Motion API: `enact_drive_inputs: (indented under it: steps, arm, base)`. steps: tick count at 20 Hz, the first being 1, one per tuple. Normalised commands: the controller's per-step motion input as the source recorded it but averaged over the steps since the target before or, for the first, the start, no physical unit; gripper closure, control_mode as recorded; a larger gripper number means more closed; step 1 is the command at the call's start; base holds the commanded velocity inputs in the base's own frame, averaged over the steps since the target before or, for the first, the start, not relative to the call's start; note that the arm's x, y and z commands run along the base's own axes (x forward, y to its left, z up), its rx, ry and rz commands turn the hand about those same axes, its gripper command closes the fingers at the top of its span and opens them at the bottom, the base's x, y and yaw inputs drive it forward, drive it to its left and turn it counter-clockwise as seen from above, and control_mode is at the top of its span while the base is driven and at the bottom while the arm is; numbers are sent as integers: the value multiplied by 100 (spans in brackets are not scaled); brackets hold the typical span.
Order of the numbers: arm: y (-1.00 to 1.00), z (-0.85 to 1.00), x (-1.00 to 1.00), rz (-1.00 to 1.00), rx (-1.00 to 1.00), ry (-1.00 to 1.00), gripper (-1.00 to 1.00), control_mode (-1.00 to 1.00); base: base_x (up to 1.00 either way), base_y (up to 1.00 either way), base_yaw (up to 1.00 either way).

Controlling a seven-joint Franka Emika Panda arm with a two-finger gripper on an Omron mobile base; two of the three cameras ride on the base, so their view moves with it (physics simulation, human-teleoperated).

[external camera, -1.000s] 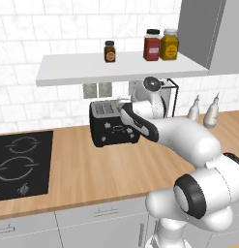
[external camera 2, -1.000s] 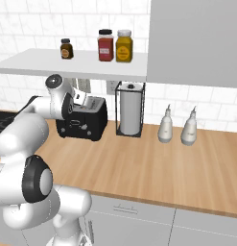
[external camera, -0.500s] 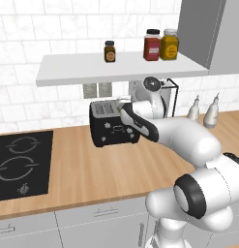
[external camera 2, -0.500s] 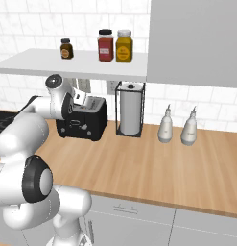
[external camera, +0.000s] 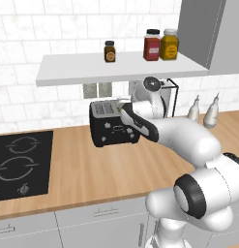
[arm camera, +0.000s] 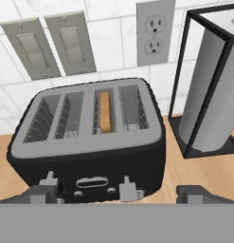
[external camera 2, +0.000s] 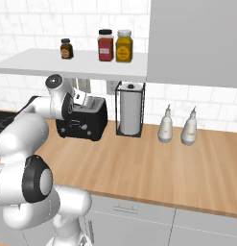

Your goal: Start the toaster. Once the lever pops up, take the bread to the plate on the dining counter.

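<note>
The toaster point(arm camera: 90, 142) is a boxy black thing with a grey top, and from the hand view it has four slots up top, not two. The third slot from the left has the bread point(arm camera: 105, 112) standing in it, a tan slice seen edge-on, sunk down so its top edge sits about level with the slot rim. The front face has two little grey levers, plus a small oval panel and a few knobs low down between them.

The toaster sits on the wood worktop point(external camera: 92, 164), back against the white tiled wall, under the white shelf point(external camera: 116, 68). Just to its right is a paper towel roll in a black wire holder point(external camera 2: 130, 109), close beside it but not touching. Two pale bottles point(external camera 2: 177, 127) stand further right, and a black hob point(external camera: 19, 164) is off to the left.

The gripper point(arm camera: 116, 194) hangs just above and in front of the toaster, jaws spread wide, nothing between them. In the hand view the two dark fingertips point(arm camera: 38, 194) sit either side of the toaster's front.
</note>
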Motion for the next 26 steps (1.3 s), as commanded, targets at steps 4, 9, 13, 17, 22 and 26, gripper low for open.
enact_drive_inputs:
  steps: [4,9,13,17,22,26]
  arm:
    - [0,0,0,0,0,0,-100,-100]
    - [0,0,0,0,0,0,-100,-100]
    - [0,0,0,0,0,0,-100,-100]
    - [0,0,0,0,0,0,-100,-100]
    - [0,0,0,0,0,0,-100,-100]
    - [0,0,0,0,0,0,-100,-100]
  base:
    - [0,0,0]
    - [0,0,0]
    - [0,0,0]
    - [0,0,0]
    - [0,0,0]
    - [0,0,0]
